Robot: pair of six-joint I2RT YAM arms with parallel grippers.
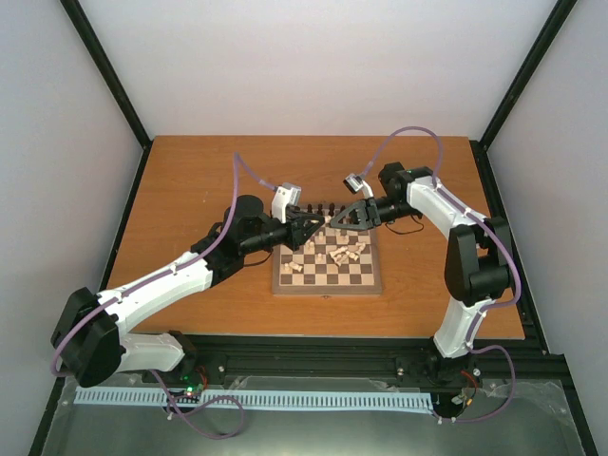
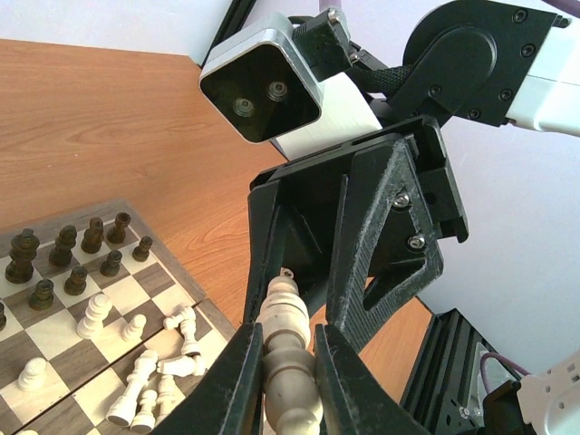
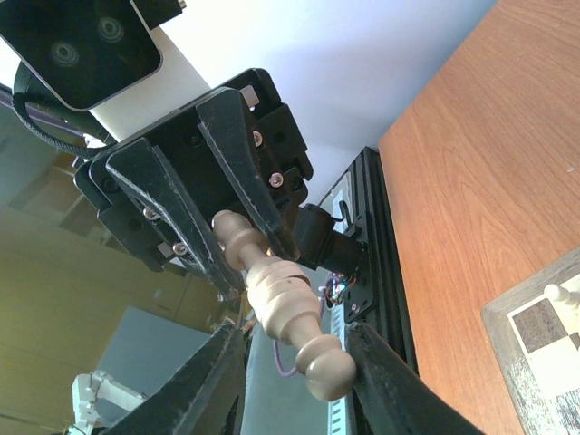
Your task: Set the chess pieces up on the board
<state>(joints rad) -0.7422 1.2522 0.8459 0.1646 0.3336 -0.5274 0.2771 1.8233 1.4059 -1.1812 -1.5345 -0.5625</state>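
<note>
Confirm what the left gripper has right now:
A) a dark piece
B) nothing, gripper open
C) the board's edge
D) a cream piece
D: in the left wrist view the left gripper is shut on a cream chess piece, whose far end sits between the fingers of the right gripper.

Board (image 1: 329,290): small, square, dark-and-cream checks, brown wooden border; lies flat, mid-table.

Dark pieces (image 2: 65,243): upright, ranked in rows along the far edge.

Cream pieces (image 2: 134,391): loose on the squares, several toppled in a heap right of centre, a few upright, more toward the left side.

One tall cream piece (image 2: 288,362): off the board, held in the air over its far side, tilted.
</note>
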